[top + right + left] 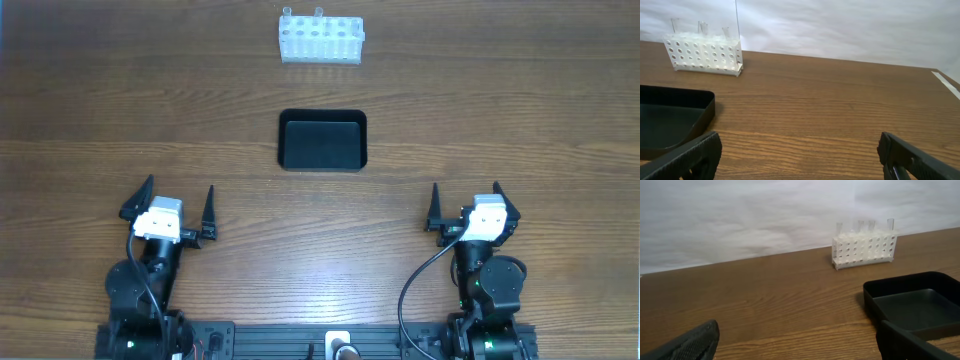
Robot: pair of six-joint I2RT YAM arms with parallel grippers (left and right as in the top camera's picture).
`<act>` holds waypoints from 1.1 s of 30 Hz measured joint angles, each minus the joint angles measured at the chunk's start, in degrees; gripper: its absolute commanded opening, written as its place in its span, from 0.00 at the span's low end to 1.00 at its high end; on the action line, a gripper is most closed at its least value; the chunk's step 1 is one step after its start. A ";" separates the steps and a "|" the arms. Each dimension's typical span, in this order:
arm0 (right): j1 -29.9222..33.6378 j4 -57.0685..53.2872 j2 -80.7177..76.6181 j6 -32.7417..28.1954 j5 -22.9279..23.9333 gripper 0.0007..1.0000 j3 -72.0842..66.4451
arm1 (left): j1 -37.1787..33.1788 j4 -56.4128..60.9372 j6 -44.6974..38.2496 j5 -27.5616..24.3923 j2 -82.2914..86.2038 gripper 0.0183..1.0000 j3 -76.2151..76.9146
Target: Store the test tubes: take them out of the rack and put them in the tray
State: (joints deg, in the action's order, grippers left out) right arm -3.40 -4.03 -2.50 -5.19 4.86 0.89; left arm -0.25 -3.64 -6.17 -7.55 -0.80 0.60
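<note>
Wooden table [540,90] with two arms along its near edge. The white rack [320,40] stands by the middle of the far edge, with clear test tubes [890,224] upright in its holes. The black tray [283,140] lies at the table's centre, between the rack and the arms and well apart from both. The left gripper [180,186], towards the near-left corner, has its fingers spread wide and holds nothing. The right gripper [466,186], towards the near-right corner, is likewise spread wide and holds nothing.
</note>
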 measured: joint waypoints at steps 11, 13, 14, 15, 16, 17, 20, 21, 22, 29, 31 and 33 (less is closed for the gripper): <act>0.00 0.00 0.00 0.02 0.00 0.99 0.00 | 0.00 0.00 0.00 0.00 0.00 1.00 0.00; 0.00 0.00 0.00 0.00 0.02 0.99 0.00 | 0.00 0.00 0.00 0.02 0.00 1.00 0.00; 0.00 0.00 0.00 0.00 0.00 0.99 0.00 | 0.00 0.00 0.00 0.02 0.00 1.00 0.00; 0.00 0.00 0.00 -0.02 0.02 0.99 0.00 | 0.00 0.00 0.00 0.02 0.00 1.00 0.00; 0.00 0.00 0.00 0.00 0.00 0.99 0.00 | 0.00 0.00 0.00 0.02 0.00 1.00 0.00; 0.00 0.00 0.00 0.04 0.00 0.99 0.00 | 0.00 0.00 0.00 0.02 0.00 1.00 0.00; 0.00 0.00 0.00 0.02 0.00 0.99 0.00 | 0.00 0.00 0.02 -0.17 0.00 1.00 0.00; 0.00 0.00 0.00 -0.02 0.02 0.99 0.00 | 0.00 0.13 0.02 -0.70 0.00 1.00 0.00; 0.00 0.00 0.00 0.02 0.00 0.99 0.00 | 0.00 0.37 0.02 -1.33 0.00 1.00 0.00; 0.00 0.02 0.00 0.00 0.00 0.99 -0.04 | 0.02 12.09 3.98 -3.72 0.00 1.00 -0.02; 0.00 0.04 0.00 -0.02 0.00 0.99 -0.04 | 0.02 15.82 5.64 -3.87 0.04 1.00 -0.02; 0.00 0.04 0.00 0.00 0.00 0.99 -0.04 | 0.02 18.86 7.37 -3.80 0.07 1.00 -0.02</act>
State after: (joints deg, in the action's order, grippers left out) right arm -3.40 -3.99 -2.50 -5.19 4.86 0.84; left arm -0.23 15.22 1.19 -11.35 -0.73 0.58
